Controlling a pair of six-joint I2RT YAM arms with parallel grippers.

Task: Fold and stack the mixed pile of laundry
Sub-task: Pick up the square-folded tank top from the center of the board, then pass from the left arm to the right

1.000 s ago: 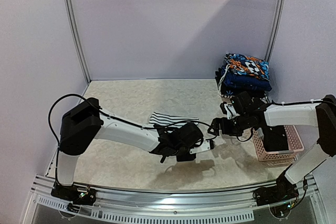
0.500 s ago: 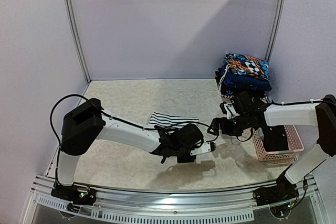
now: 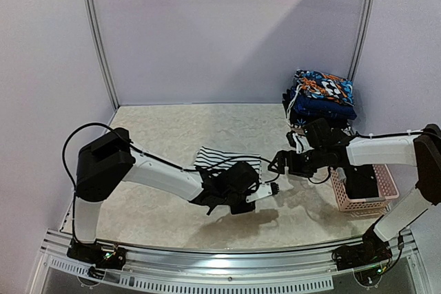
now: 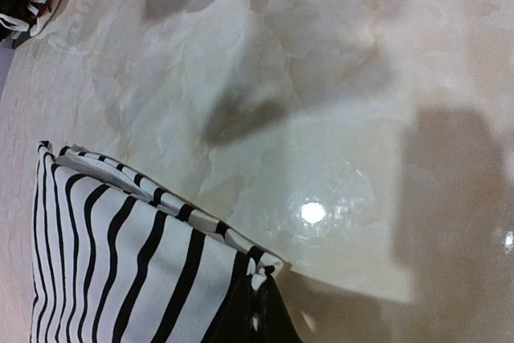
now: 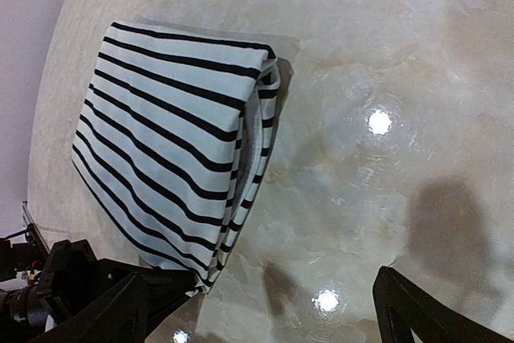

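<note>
A folded black-and-white striped garment lies flat in the middle of the table. My left gripper is shut on the near right corner of it, and the cloth bunches at the dark tips. In the right wrist view the left gripper meets that corner from the lower left. My right gripper hovers open just right of the garment, with only bare table between its fingers. A black garment lies in the pink basket.
The pink lattice basket stands at the right edge under the right arm. A stack of folded clothes, with a colourful print on top, sits at the back right corner. Walls close the back and both sides.
My left gripper has shut on the striped garment's corner. The right gripper has shifted a little left and stays open.
</note>
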